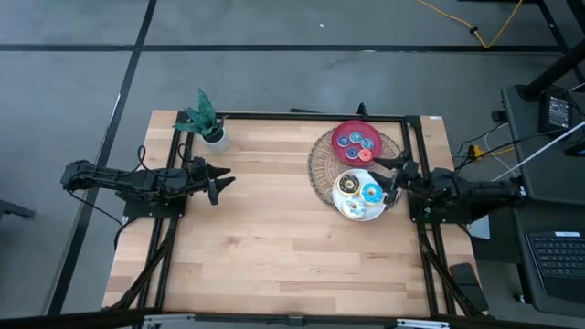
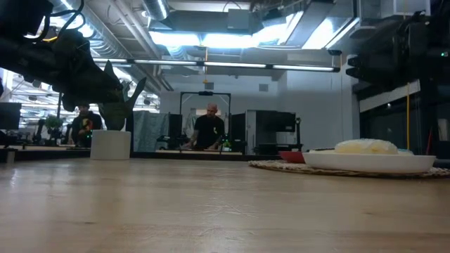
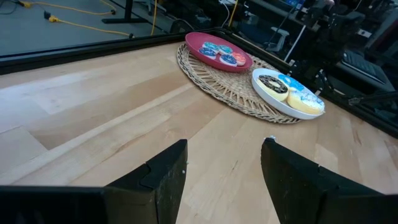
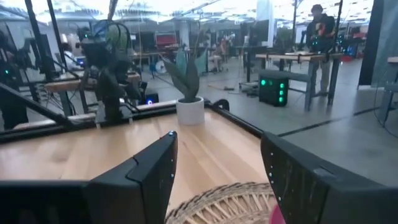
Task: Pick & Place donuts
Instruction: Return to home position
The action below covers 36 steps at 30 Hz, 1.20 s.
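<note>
Wood tabletop [image 1: 274, 256], lab room behind. On the woven mat [image 1: 318, 174], small donuts [image 1: 356, 142] lie on the red plate [image 1: 338, 131], and larger donuts [image 1: 358, 188] on the white plate [image 1: 355, 214]. Right gripper [image 1: 392, 179], jaws released & empty, hangs at the mat's edge by the white plate, so going home prob. means backing straight off it; left gripper [image 1: 222, 185], jaws likewise apart, waits well clear of the mat.

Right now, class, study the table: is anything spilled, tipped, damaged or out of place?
Nothing stands out. Small donuts lie on the red plate, larger donuts on the white plate, both on the woven mat; the plant stands upright. Left pincer and right pincer wait open at opposite sides.
</note>
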Available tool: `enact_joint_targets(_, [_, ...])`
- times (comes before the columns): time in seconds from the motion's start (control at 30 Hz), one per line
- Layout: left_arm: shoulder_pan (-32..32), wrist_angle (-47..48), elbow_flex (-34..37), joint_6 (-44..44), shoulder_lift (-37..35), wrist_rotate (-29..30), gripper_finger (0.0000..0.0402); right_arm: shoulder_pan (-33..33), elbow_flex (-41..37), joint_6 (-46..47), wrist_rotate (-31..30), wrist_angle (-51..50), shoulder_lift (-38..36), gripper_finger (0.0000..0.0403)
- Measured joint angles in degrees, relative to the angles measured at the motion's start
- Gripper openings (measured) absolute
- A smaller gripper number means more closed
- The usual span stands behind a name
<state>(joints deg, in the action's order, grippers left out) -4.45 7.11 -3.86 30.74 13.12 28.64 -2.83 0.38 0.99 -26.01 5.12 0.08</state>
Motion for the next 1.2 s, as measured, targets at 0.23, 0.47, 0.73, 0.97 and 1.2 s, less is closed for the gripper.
enact_joint_targets(0.23, [0.00,0.00,0.00,0.00,0.01,-0.02,0.0196,0.00,0.00,0.00,0.03,-0.60,-0.01,0.0232])
enact_joint_targets(0.47, [-0.01,0.00,0.00,0.00,0.00,0.00,0.0196,0.00,0.00,0.00,0.04,-0.63,-0.01,0.0232])
enact_joint_targets(0.73, [-0.01,0.00,0.00,0.00,-0.01,0.00,0.0196,0.00,0.00,0.00,0.10,-0.63,-0.01,0.0232])
enact_joint_targets(0.97, [-0.02,0.00,0.00,0.00,-0.01,0.00,0.0196,0.00,0.00,-0.02,0.12,-0.63,0.01,0.0232])
enact_joint_targets(1.2, [-0.01,0.00,0.00,0.00,-0.01,0.00,0.0196,0.00,0.00,0.00,0.12,-0.63,0.01,0.0232])
